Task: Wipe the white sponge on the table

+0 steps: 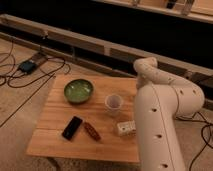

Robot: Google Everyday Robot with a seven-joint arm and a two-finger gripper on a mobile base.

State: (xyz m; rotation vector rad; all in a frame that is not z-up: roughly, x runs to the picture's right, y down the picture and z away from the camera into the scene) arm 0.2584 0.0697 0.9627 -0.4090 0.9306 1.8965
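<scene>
The table (pixel 52 131) has a pale wooden plank top and stands in the middle of the camera view. No thin flat white sponge shows; it is hidden or out of view. My big white arm (pixel 162 117) rises from the bottom right and bends over the table's far right corner, its upper end (pixel 146 67) near the back edge. My gripper is hidden behind the arm there and does not show.
On the table are a green bowl (pixel 78 91), a white cup (pixel 114 103), a black phone (pixel 72 127), a brown oblong thing (pixel 91 130) and a thick white block with dark marks (pixel 126 128) beside my arm. Cables and a dark box (pixel 26 66) lie on the floor at left.
</scene>
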